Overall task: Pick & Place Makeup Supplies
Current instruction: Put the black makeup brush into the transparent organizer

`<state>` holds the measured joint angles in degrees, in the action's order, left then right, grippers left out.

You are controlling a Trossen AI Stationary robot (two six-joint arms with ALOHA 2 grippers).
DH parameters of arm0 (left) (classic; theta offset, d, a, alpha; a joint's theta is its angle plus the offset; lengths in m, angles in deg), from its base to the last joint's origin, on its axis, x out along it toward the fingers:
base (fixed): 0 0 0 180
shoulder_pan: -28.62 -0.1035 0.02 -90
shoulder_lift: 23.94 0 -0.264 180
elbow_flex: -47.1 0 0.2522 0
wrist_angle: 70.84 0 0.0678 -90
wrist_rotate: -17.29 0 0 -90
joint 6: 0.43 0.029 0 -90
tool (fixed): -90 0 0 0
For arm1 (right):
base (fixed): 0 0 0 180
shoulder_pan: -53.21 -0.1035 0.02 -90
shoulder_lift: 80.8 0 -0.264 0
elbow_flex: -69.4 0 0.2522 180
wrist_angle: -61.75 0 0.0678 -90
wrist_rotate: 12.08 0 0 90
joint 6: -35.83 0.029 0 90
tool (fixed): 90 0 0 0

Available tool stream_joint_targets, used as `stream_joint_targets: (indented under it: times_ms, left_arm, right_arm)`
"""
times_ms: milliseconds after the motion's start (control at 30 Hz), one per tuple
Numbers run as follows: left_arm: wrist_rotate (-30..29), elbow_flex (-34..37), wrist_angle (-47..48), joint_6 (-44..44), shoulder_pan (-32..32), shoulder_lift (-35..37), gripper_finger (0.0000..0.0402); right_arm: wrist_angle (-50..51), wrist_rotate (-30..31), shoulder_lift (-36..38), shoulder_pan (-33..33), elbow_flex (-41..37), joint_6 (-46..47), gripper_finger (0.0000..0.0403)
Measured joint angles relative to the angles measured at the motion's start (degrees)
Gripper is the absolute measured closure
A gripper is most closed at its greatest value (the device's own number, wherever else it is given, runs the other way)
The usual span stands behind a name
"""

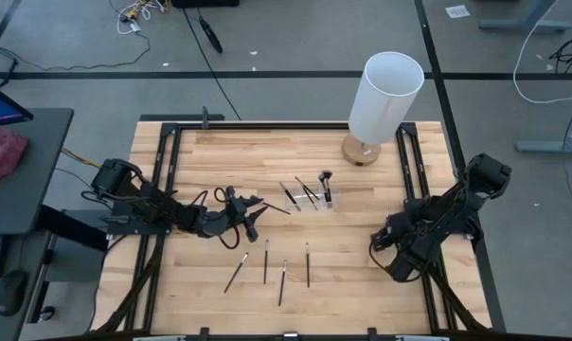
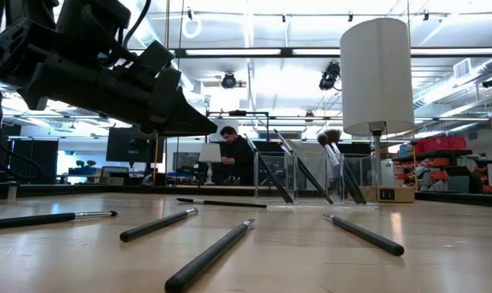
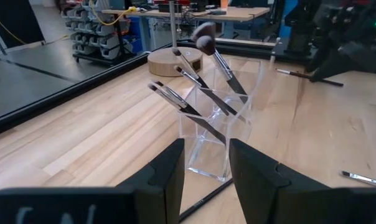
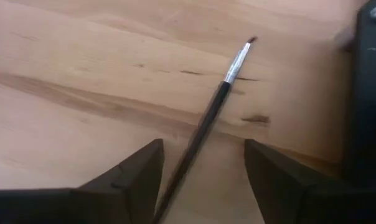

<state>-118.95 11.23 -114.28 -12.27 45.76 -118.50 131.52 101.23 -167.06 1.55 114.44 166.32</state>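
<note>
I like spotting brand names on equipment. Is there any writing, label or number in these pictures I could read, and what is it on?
None can be read.
Pale marks on the left pincer's dark body, near the left wrist picture's bottom edge: too blurred.
White sheet on the floor beyond the table: too small.
Makeup brushes, clear holder and white lamp: no lettering shows.

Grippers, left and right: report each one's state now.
Left gripper: open, holding nothing, facing the clear plastic brush holder.
Right gripper: open, empty, straddling a thin dark-handled makeup brush.
</note>
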Motion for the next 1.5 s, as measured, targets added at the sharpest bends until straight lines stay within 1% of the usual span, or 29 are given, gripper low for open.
stream_joint_targets:
  times_ms: [67,133,233,533,767,867,967,1100,1167,1267,1367,1500]
  left_arm:
    - [0.0,0.0,-0.1,0.0,0.0,0.0,0.0273]
    - [0.0,0.0,-0.1,0.0,0.0,0.0,0.0273]
    - [0.0,0.0,0.0,0.0,0.0,0.0,0.0273]
    - [0.7,0.0,-0.2,0.0,0.0,0.0,0.0273]
    - [1.1,0.0,-0.2,0.0,0.0,0.0,0.0273]
    - [1.1,0.0,-0.2,0.0,0.0,0.0,0.0273]
    - [1.1,0.0,-0.2,0.0,0.0,0.0,0.0273]
    - [1.1,0.0,-0.3,0.0,0.0,0.0,0.0273]
    - [1.1,0.0,-0.3,0.0,0.0,0.0,0.0273]
    - [1.1,0.0,-0.3,0.0,0.0,0.0,0.0273]
    - [1.1,0.0,-0.3,0.0,0.0,0.0,0.0273]
    - [1.1,0.0,-0.4,0.0,0.0,0.0,0.0273]
  right_arm:
    - [-3.4,0.8,0.2,0.5,-2.1,-0.3,0.0183]
    - [-4.5,1.3,0.5,0.7,-3.1,-0.5,0.0191]
    - [-4.0,1.9,0.3,0.7,-2.8,-0.7,0.0202]
    - [-5.7,4.1,-0.8,0.9,-2.9,-5.0,0.0250]
    - [-6.1,5.1,-1.0,1.0,-1.2,-7.9,0.0270]
    - [-8.9,8.3,-1.1,1.2,-1.2,-11.4,0.0276]
    - [-15.2,12.5,-2.2,2.6,-1.0,-16.1,0.0284]
    - [-21.8,17.1,-5.9,4.5,-1.2,-24.6,0.0298]
    - [-24.1,19.8,-8.0,4.9,-1.1,-26.8,0.0305]
    - [-25.9,22.2,-9.8,5.1,-1.1,-27.6,0.0311]
    - [-26.3,23.0,-10.2,5.1,-1.2,-28.2,0.0310]
    - [-30.1,24.6,-10.1,5.0,-2.8,-32.0,0.0304]
